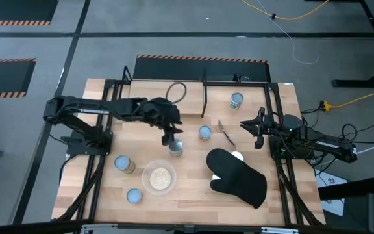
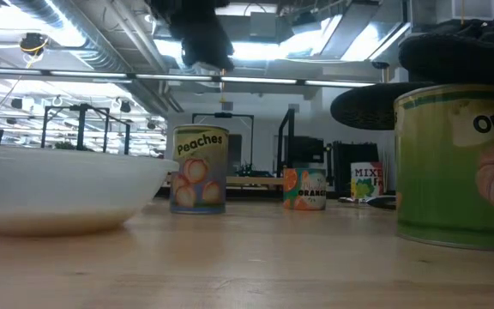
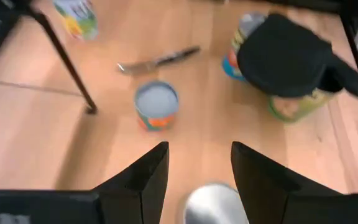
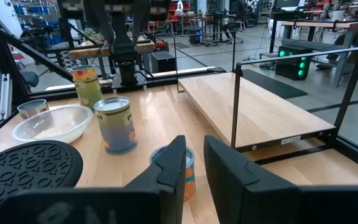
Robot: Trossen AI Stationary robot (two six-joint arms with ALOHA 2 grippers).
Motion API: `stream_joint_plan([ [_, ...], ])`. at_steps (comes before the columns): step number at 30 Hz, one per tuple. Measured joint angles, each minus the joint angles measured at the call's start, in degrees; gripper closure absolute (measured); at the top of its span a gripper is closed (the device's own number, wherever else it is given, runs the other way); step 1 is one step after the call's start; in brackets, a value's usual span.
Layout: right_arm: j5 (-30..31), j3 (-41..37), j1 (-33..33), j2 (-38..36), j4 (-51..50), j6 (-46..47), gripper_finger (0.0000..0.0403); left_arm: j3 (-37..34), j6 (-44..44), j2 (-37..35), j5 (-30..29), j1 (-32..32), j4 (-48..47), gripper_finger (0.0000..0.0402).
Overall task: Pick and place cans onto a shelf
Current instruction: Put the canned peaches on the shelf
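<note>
My left gripper (image 1: 170,135) is open and hangs just above a silver-topped Peaches can (image 1: 176,148) standing mid-table. In the left wrist view the can top (image 3: 213,202) shows between and below the fingers, and the low view shows the gripper (image 2: 200,47) clear above the can (image 2: 199,170). A blue-topped orange can (image 1: 204,132) stands a little to the right. Another can (image 1: 236,100) stands at the shelf (image 1: 193,97) at the far side. Two cans (image 1: 124,164) (image 1: 134,195) stand near left. My right gripper (image 1: 245,125) waits at the right, its fingers close together.
A clear bowl of grain (image 1: 159,177) stands near the front. A black oven mitt (image 1: 239,179) lies over cans (image 3: 294,102) at the near right. A utensil (image 1: 224,132) lies beside the orange can. The shelf's black posts (image 1: 204,97) stand on the far half of the table.
</note>
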Motion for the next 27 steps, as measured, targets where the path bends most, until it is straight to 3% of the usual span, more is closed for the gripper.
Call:
stream_joint_plan([
  [14, 0.0, 0.0, -0.01, 0.01, 0.01, -4.45, 0.0339, 0.0, -0.08, 8.55, 1.91, -0.35, -3.0, 0.0234],
  [27, 0.0, 0.0, 0.0, -0.01, 0.01, -4.47, 0.0339, 0.02, -0.08, 10.28, -0.95, -0.33, -8.99, 0.0234],
])
